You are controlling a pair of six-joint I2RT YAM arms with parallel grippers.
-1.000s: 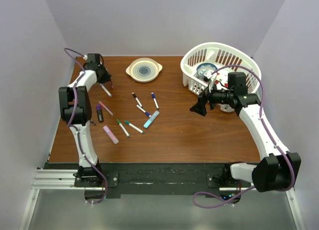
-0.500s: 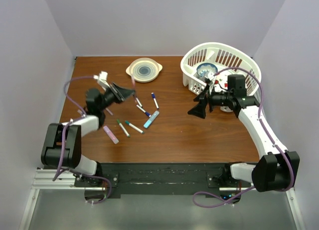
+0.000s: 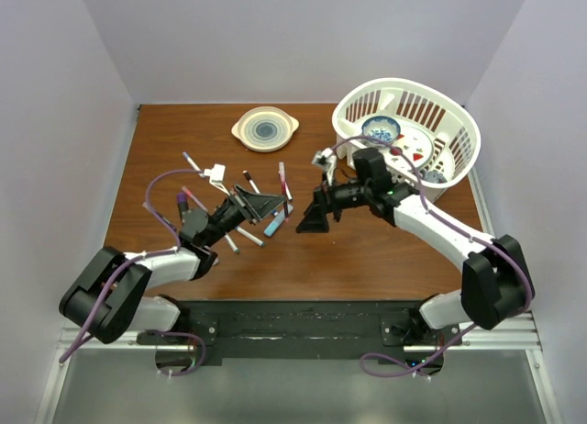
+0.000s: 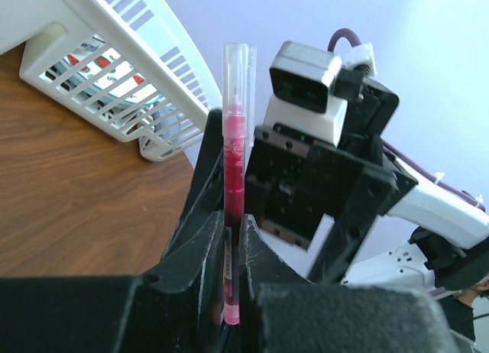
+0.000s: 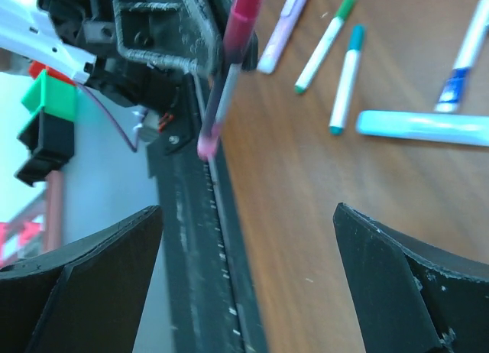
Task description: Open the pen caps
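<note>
My left gripper (image 3: 273, 204) (image 4: 233, 231) is shut on a pink pen (image 3: 282, 180) (image 4: 234, 170) and holds it upright above the table's middle, its translucent end (image 4: 238, 66) sticking out past the jaws. My right gripper (image 3: 308, 220) (image 5: 248, 212) is open and empty, facing the left one just to its right; it fills the left wrist view (image 4: 306, 170). The pen shows in the right wrist view (image 5: 226, 70), apart from my fingers (image 5: 412, 292). Capped pens lie on the table: green cap (image 5: 347, 4), teal cap (image 5: 356, 37), light blue marker (image 5: 424, 127), black cap (image 3: 248, 177).
A white basket (image 3: 404, 98) with a bowl (image 3: 380, 127) stands at the back right. A round plate (image 3: 265, 128) sits at the back centre. A purple marker (image 3: 182, 206) and a white pen (image 3: 193, 161) lie on the left. The table's front edge (image 5: 191, 238) is near.
My left arm swung from the far left corner to the table's middle with the pink pen in its jaws. My right gripper moved left from the basket to face it.
</note>
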